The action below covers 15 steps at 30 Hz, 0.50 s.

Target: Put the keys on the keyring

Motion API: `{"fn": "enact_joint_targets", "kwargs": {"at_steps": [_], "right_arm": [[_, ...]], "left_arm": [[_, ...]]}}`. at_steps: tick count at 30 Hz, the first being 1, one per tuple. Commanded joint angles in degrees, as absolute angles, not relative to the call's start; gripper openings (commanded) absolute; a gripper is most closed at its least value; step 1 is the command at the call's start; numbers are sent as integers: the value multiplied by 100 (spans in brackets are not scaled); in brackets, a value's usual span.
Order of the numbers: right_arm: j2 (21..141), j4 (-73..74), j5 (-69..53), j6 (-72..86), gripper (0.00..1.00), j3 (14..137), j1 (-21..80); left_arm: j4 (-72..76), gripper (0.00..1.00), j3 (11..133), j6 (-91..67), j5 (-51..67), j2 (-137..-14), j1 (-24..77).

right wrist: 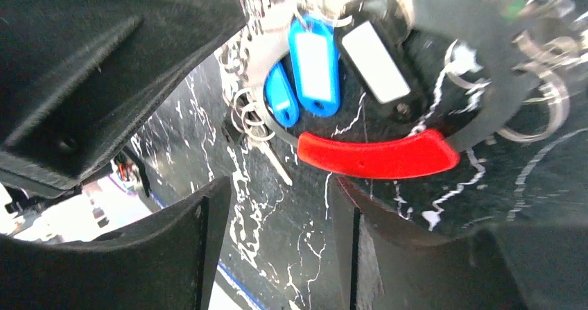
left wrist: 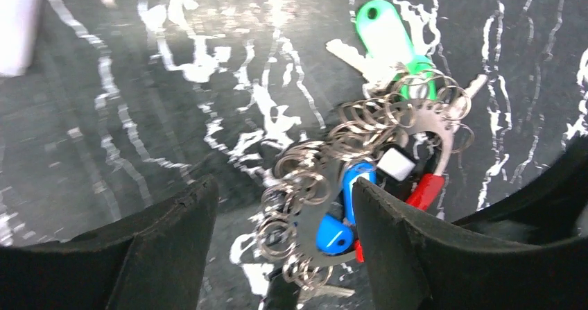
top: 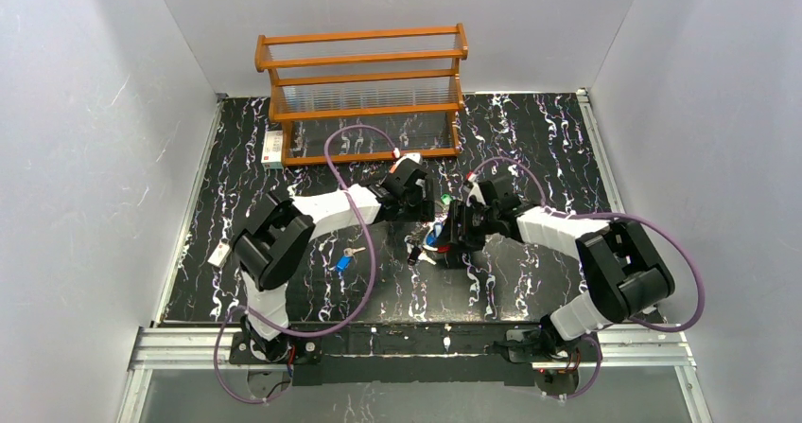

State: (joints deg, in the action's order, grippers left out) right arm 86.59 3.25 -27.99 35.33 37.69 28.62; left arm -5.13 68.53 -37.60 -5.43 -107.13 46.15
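**Both grippers released around the keyring, one blue key left out**

I have the two arms meeting nose to nose over the middle of the counter (top: 530,139). The keyring (left wrist: 423,112) lies between them, and as far as I can tell it rests on the marbled surface and is not lifted. It is a flat whitish loop fringed with small wire rings, its red section (right wrist: 378,154) turned toward the right arm.

The left gripper (left wrist: 284,192) is released. Its jaws stand wide, and the ring's fringe and a blue key head (left wrist: 336,232) sit just inside one finger (left wrist: 402,254) with nothing pinched. The right gripper (right wrist: 277,188) is likewise released, its jaws apart over bare counter and the red section just beyond the fingertips. I read this as the arms bracketing the ring from opposite sides, so one can steady it while the other works a key on.

Two blue heads (right wrist: 315,64) and a white tag (right wrist: 374,60) sit at the loop near the red part; whether they are threaded I cannot tell. A green key (left wrist: 385,32) lies touching the far edge of the ring. One loose blue key (top: 342,262) lies well apart, on the counter beside the left arm, so in my judgement the job is not finished. The wooden rack (top: 364,92) at the back plays no part.
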Motion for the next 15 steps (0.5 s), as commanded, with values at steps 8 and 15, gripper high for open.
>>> {"fn": "enact_joint_targets", "kwargs": {"at_steps": [8,15], "right_arm": [[8787,1151,-1804,2556,67,4875,1865],[9519,1146,-1783,2328,65,5068,1792]], "left_arm": [[-418,70,5190,-4492,-752,-8711,4640],[1111,70,3776,-5405,-278,-7905,4659]]}}
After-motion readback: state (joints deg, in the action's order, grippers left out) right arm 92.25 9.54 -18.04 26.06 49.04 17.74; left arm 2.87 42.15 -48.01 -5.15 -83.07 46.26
